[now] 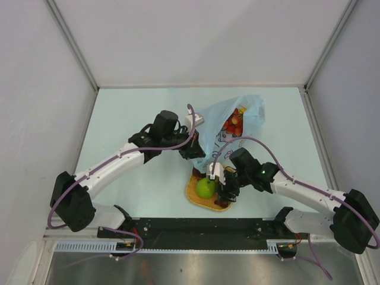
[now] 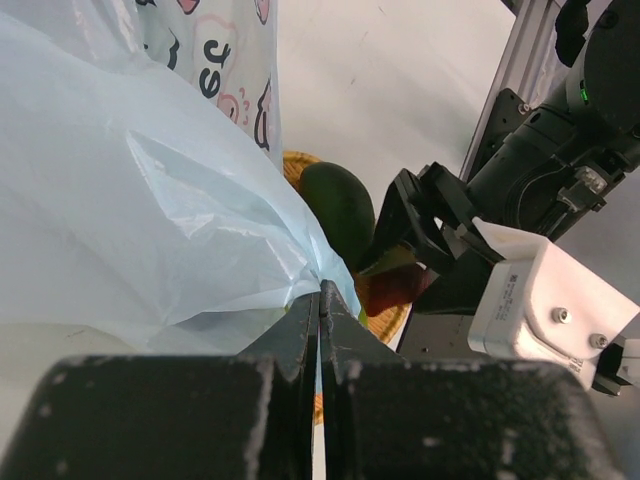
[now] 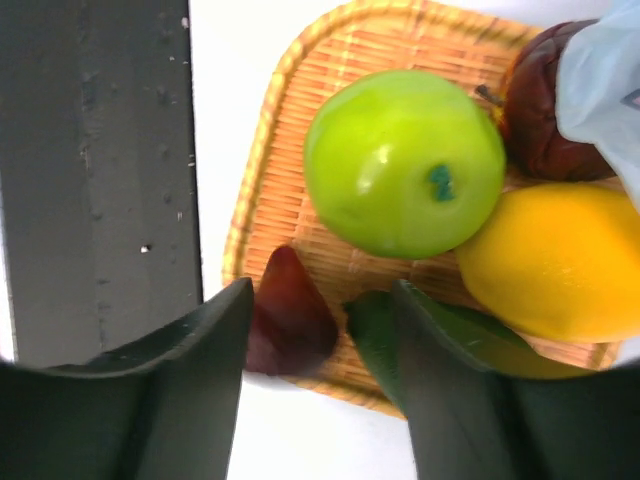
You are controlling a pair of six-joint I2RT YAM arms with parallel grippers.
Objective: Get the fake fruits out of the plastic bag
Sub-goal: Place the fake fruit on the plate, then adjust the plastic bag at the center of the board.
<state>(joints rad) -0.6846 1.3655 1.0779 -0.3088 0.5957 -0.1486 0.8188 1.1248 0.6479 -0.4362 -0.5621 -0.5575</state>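
Some fruits are out; red berries (image 1: 236, 122) are left in the plastic bag (image 1: 209, 122).
The right gripper (image 3: 320, 292) stands open around a dark red fruit (image 3: 290, 318) at the edge of the tray (image 3: 265, 160), near the green apple (image 3: 405, 160) and lemon (image 3: 550, 265). The left gripper (image 2: 320, 300) is closed tight on the plastic bag.

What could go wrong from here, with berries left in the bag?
The dark red fruit sits at the rim of the tray under the open right gripper; it may roll off. The left gripper pinches only thin film of the plastic bag, which might slip or tear with the red berries inside.
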